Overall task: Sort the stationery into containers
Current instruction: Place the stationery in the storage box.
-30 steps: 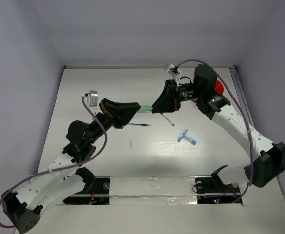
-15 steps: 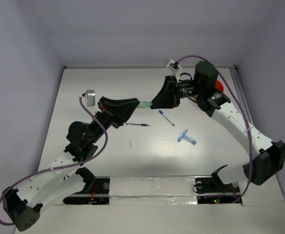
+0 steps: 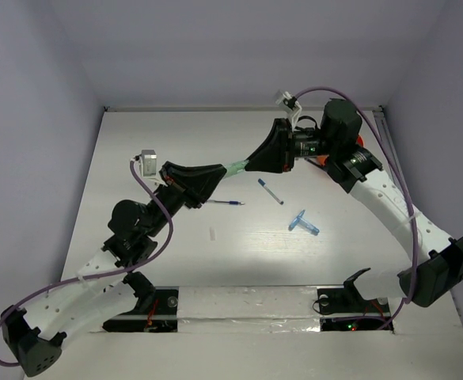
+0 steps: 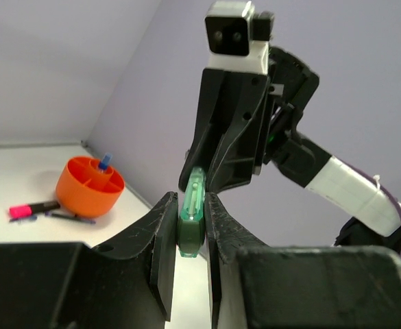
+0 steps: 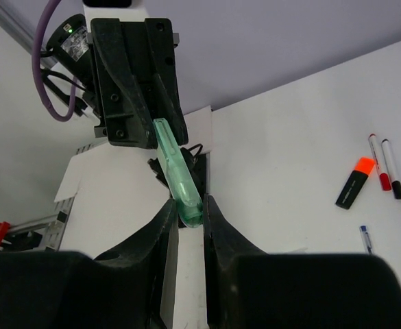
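Pinched at either end by the left gripper (image 3: 218, 172) and right gripper (image 3: 256, 161), the green marker (image 3: 237, 166) had stayed nearly in place mid-air, suggesting a handover.

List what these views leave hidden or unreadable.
- Orange cup: top view, nearly all behind the right arm; contents too small in the left wrist view.
- Green piece: both ends covered by the left tool and right tool, top view.
- Blue pen: right wrist view, lower end cut off by that tool's body.
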